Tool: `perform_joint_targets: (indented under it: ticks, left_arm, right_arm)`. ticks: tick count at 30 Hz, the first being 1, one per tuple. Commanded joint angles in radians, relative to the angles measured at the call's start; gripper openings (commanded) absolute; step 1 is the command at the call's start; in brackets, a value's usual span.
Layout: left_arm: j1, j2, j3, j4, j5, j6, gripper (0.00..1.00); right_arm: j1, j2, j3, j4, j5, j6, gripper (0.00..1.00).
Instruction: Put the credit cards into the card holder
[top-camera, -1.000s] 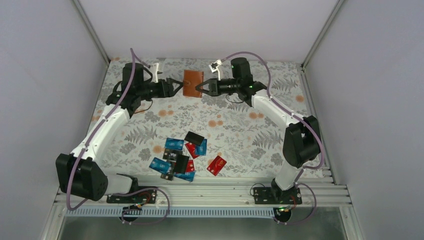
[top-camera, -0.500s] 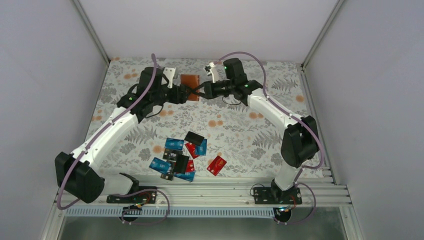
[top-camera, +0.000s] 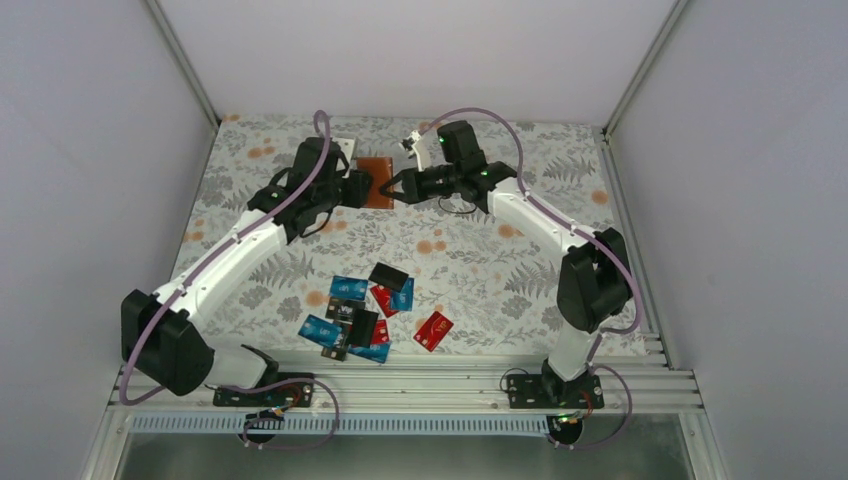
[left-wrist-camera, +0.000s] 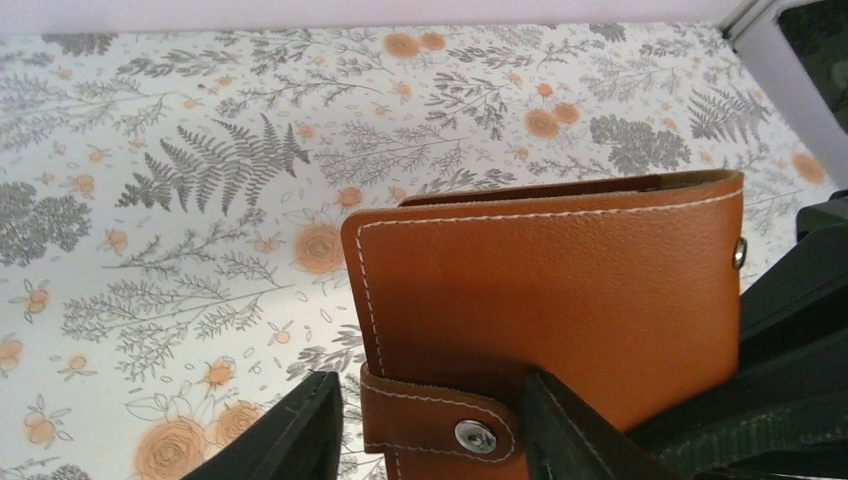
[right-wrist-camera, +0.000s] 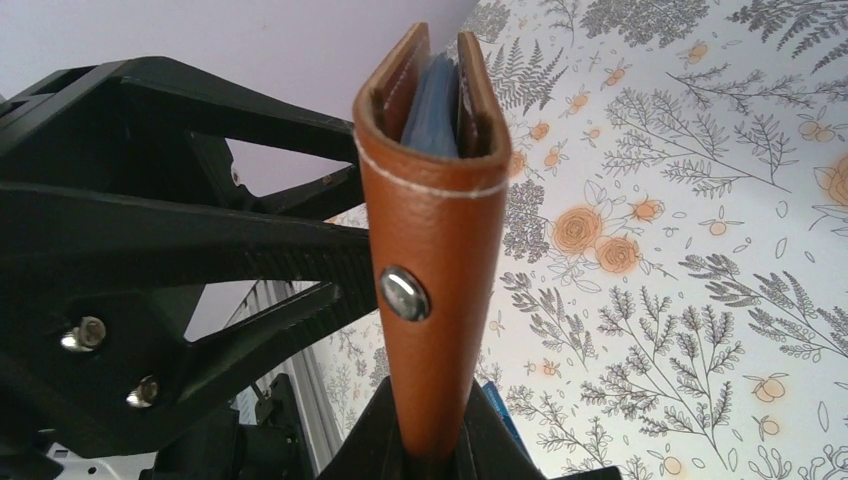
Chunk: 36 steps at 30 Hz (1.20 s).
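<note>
Card holder hangs closed over the far tabletop, right jaws clamped on one edge, left jaws part-open astride its snap strap, not gripping; credit cards all loose near-side, none visibly inserted.

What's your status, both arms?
Right end effector shut on card holder. Left end effector open, astride its snap tab. Credit cards loose on table. Nothing blocking.

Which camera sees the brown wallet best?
Left wrist: the wallet fills the view, front and snap clear. Right wrist shows only its narrow edge; the top view shows it small and far away.
</note>
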Motion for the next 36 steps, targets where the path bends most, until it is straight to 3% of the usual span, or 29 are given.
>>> perform_joint_targets:
  ticks: [1,19,36]
  left_arm:
    - [-0.005,0.028,0.014,-0.027,-0.057,0.016,0.44]
    - [-0.004,0.026,-0.020,-0.026,0.027,-0.006,0.51]
    - [-0.004,0.016,-0.024,-0.016,-0.100,-0.008,0.49]
  right_arm:
    - [0.013,0.001,0.057,-0.011,-0.004,-0.007,0.04]
    - [0.013,0.001,0.078,-0.034,0.053,-0.015,0.04]
    - [0.031,-0.016,0.051,-0.046,-0.061,-0.052,0.04]
